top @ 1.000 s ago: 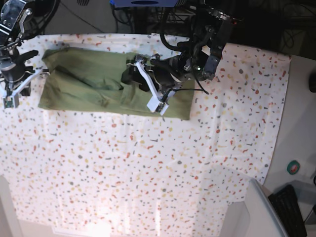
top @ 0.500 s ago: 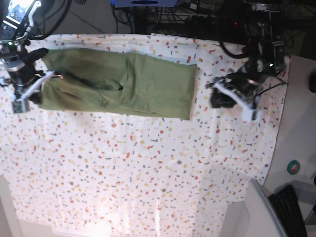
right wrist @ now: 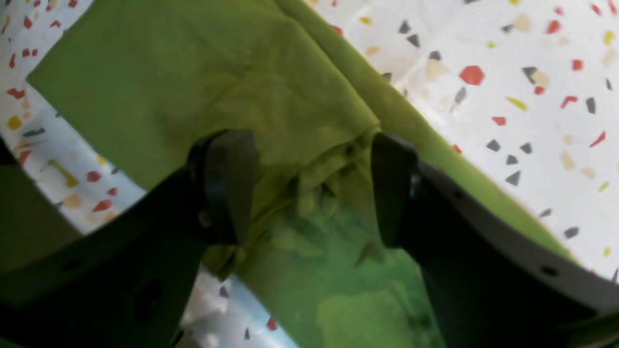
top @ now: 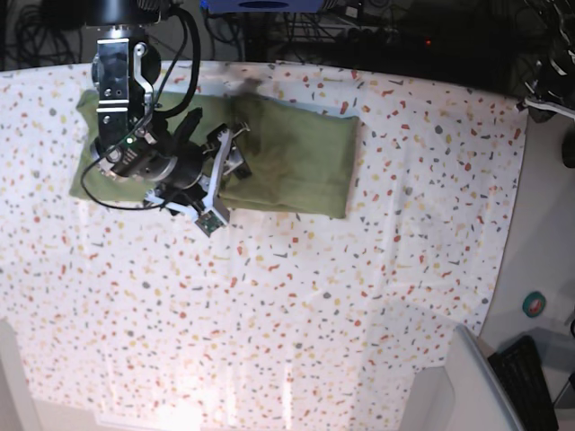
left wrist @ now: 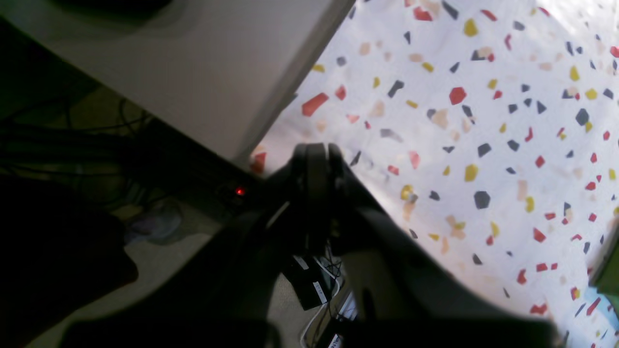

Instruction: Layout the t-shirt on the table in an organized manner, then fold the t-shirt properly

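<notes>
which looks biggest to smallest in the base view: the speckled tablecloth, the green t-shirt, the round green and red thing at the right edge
1. Speckled tablecloth, filling most of the view.
2. Green t-shirt, partly hidden under the right arm.
3. Round green and red thing, by far the smallest.

The right arm (top: 126, 108) is black and blocky, with a grey panel and black cables looping off it. Its gripper (right wrist: 309, 188) has white-edged jaws with small holes and thick black pads (right wrist: 227, 183). The left gripper (left wrist: 314, 193) is dark, with rounded black tips.
</notes>
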Robot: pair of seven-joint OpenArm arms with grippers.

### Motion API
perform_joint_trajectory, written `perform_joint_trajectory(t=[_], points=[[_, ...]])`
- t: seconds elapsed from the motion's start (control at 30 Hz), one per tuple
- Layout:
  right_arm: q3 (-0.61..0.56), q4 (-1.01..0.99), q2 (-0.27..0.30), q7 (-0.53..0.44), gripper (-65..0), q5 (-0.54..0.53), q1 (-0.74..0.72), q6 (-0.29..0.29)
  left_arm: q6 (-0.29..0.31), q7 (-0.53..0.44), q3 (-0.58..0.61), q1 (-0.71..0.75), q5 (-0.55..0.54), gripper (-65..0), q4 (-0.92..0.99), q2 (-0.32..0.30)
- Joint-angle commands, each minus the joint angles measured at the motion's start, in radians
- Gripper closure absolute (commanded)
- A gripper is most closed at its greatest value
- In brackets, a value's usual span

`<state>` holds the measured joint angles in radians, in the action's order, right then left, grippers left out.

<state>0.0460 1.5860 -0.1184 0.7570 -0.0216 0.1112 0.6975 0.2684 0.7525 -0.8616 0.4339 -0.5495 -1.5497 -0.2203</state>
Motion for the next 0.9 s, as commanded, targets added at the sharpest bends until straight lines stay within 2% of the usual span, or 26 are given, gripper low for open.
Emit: perform_joint_trajectory(t=[0.0, 0.47, 0.5, 0.57, 0.67, 0.7, 0.87], points=[[-0.001, -0.013, -0.004, -0.023, -36.2, -0.015, -0.032, 0.001, 0.004, -0.018, -0.008, 0.004, -0.008, 0.0, -0.011, -0.014], [0.004, -0.253, 0.0, -0.024, -35.7, -0.011, -0.156, 0.001, 0.004, -0.015, -0.003, -0.005, -0.008, 0.0, -0.011, -0.009], [0.004, -0.261, 0.001, -0.026, -33.8, -0.011, -0.158, 0.001, 0.004, -0.015, -0.003, -0.005, -0.008, 0.0, -0.011, -0.009], [0.004, -0.264, 0.001, -0.041, -24.6, -0.011, -0.161, 0.001, 0.004, -0.015, -0.003, -0.005, -0.007, 0.0, -0.011, -0.009], [0.004, -0.266, 0.001, -0.066, -2.0, -0.011, -0.161, 0.001, 0.004, -0.015, -0.003, -0.005, -0.007, 0.0, -0.011, -0.011], [0.004, -0.266, 0.001, -0.064, 0.0, -0.011, -0.164, 0.001, 0.004, -0.015, -0.003, -0.005, -0.007, 0.0, -0.011, -0.011], [0.004, -0.263, 0.012, -0.066, 0.0, -0.011, -0.166, 0.001, 0.004, -0.015, -0.003, -0.007, -0.007, 0.0, -0.01, -0.011]])
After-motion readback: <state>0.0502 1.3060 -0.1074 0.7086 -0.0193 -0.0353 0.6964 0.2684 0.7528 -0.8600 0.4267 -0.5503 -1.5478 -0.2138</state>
